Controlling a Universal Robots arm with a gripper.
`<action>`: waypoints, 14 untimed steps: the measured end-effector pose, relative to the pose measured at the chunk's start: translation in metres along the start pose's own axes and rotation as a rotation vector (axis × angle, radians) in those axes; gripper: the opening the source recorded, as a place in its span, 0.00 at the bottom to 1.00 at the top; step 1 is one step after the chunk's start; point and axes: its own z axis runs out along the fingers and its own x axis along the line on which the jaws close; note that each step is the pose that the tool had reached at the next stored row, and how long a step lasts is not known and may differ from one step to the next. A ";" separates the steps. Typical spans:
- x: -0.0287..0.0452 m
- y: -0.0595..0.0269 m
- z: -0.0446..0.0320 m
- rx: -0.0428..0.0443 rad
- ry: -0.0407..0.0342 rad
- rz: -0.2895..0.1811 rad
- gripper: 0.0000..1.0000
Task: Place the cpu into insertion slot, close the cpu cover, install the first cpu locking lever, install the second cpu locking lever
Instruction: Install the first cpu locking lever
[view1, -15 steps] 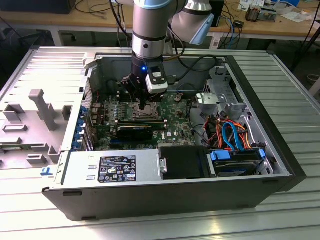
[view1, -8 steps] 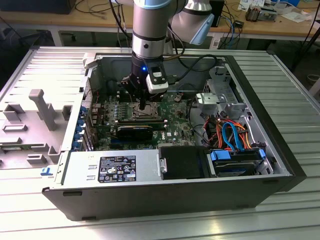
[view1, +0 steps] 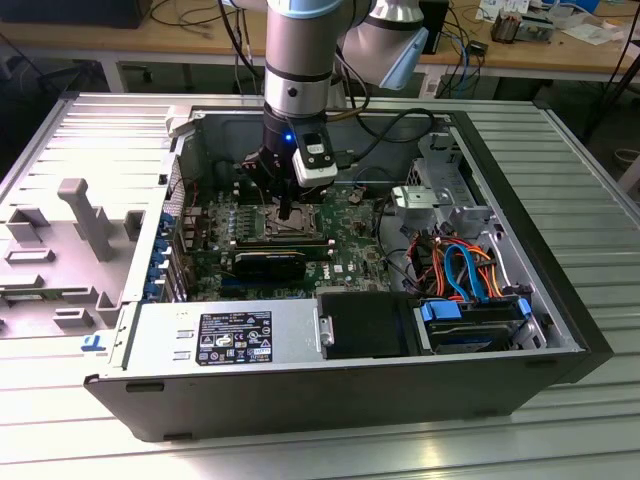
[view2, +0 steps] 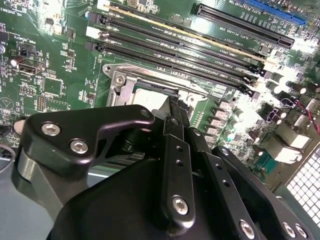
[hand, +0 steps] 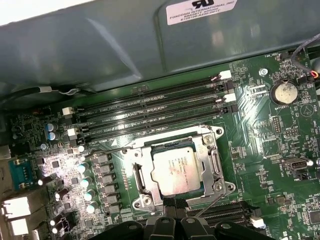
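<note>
The cpu (hand: 176, 171) is seated under the cpu cover (hand: 212, 162), at the exterior view's centre. The gripper (hand: 176, 207), clenched and empty, is placed beside the locking lever (hand: 216, 201). Slow, square pressing is advised.

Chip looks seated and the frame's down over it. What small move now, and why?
Probably nudge the gripper against the thin lever rod beside it and press it down. In the first wrist view the cpu lies seated with the cpu cover flat around it, but that rod slants across the cover's corner, seemingly unlatched.
</note>
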 end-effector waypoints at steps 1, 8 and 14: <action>0.0000 0.0000 0.0000 0.0001 -0.0001 -0.002 0.11; 0.0000 0.0000 0.0000 0.0007 -0.0010 -0.014 0.11; 0.0000 0.0000 0.0000 0.0011 -0.0015 -0.022 0.11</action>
